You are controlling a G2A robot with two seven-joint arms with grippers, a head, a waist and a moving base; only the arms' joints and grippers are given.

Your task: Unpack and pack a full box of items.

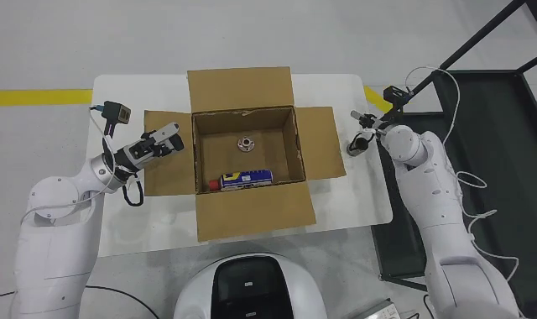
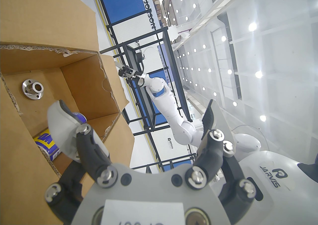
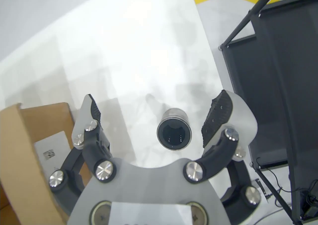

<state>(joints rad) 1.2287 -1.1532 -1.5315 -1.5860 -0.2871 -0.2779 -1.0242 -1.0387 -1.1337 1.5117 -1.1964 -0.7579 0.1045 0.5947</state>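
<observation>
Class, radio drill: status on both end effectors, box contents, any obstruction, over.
Left end effector open above box flap. Right end effector open around metal cylinder on table, not touching. Flange and can inside box. Nothing blocking.

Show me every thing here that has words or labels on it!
Blue panels: white brand lettering, big and clear.
Can in the box: yellow-and-blue label, half hidden, unreadable.
White sticker on a box flap: a small code mark, too blurred to read.
</observation>
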